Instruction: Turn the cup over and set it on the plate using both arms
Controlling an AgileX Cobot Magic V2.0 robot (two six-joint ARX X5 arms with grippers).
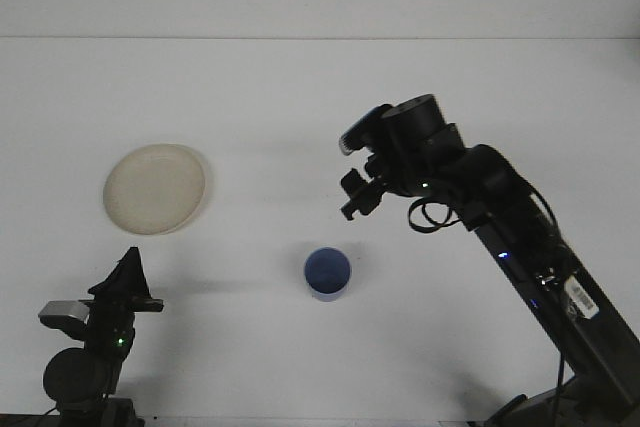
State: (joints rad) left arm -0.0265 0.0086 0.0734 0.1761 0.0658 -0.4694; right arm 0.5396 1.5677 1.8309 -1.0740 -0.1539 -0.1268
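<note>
A blue cup (327, 274) stands upright on the white table, mouth up, near the front middle. A cream plate (155, 188) lies flat at the left. My right gripper (357, 194) hangs above and to the right of the cup, apart from it, with its fingers spread and nothing between them. My left gripper (126, 277) sits low at the front left corner, below the plate, its dark fingers pointing up and pressed together, holding nothing.
The right arm (520, 247) slants from the bottom right corner up toward the middle, with a black cable looped beside its wrist. The table's far edge (320, 39) runs across the top.
</note>
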